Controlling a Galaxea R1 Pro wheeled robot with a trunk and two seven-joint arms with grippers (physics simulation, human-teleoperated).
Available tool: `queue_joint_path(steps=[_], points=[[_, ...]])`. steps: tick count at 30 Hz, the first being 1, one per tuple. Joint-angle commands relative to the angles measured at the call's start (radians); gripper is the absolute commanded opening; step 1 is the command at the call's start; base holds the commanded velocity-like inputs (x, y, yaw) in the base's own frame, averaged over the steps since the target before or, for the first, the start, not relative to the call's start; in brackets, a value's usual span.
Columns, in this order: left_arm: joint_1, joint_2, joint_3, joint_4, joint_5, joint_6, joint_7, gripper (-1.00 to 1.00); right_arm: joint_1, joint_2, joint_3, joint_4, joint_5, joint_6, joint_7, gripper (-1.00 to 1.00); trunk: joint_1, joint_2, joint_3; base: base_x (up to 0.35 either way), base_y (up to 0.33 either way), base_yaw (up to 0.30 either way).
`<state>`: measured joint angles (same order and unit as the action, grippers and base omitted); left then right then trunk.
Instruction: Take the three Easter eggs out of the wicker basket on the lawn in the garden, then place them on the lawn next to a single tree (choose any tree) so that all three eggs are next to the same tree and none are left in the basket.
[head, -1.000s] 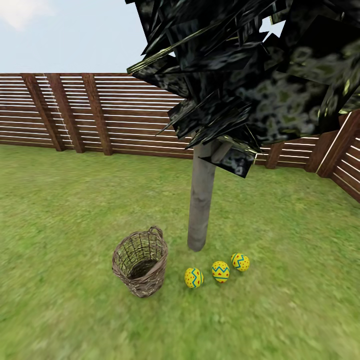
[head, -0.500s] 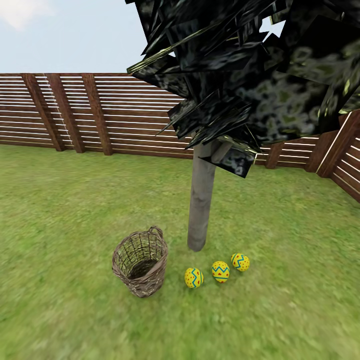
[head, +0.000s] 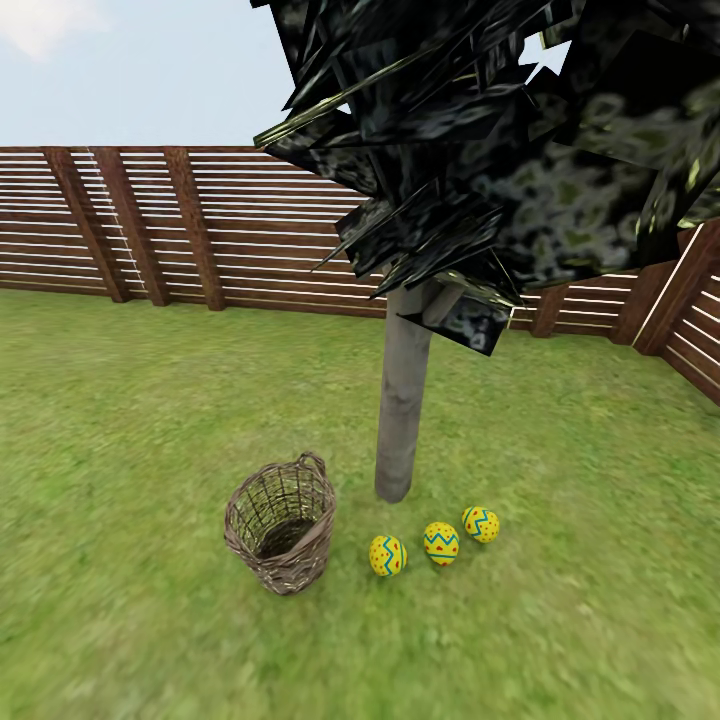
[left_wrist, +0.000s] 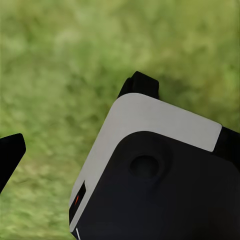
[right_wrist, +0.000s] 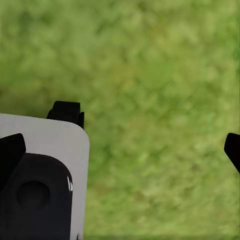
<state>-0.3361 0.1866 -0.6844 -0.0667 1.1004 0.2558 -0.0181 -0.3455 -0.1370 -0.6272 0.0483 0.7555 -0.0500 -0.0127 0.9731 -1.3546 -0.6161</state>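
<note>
Fenced garden: brown slatted fence (head: 250, 235) at rear and right, lawn (head: 130, 400) mottled green throughout.

Item 1, tree (head: 402, 410): pale straight trunk, dark jagged foliage overhead.

Item 2, three Easter eggs (head: 441, 543): on the grass in a short row just beside the trunk foot, apart from one another; judged to be in their final spot.

Item 3, wicker basket (head: 281, 525): upright near the eggs, no egg visible inside; judged emptied.

Item 4, jaws: left fingertip (left_wrist: 10, 155) and right fingertips (right_wrist: 11, 150) dark at frame edges over bare grass, spread wide, holding nothing. Eggs' place relative to them: cannot tell.
</note>
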Motion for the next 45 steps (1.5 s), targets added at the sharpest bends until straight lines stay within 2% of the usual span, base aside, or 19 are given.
queue_joint_path(steps=[1,45], points=[[0.0,0.001,-0.006,-0.001,0.006,0.003,-0.002,1.0,-0.001,-0.001,-0.007,0.004,0.005,-0.005,-0.001,1.0,0.0,0.0,-0.001,0.0,0.0,0.0],[0.0,0.001,-0.006,-0.001,0.006,0.003,-0.002,1.0,-0.001,-0.001,-0.007,0.004,0.005,-0.005,-0.002,1.0,0.0,0.0,-0.001,0.0,0.0,0.0]])
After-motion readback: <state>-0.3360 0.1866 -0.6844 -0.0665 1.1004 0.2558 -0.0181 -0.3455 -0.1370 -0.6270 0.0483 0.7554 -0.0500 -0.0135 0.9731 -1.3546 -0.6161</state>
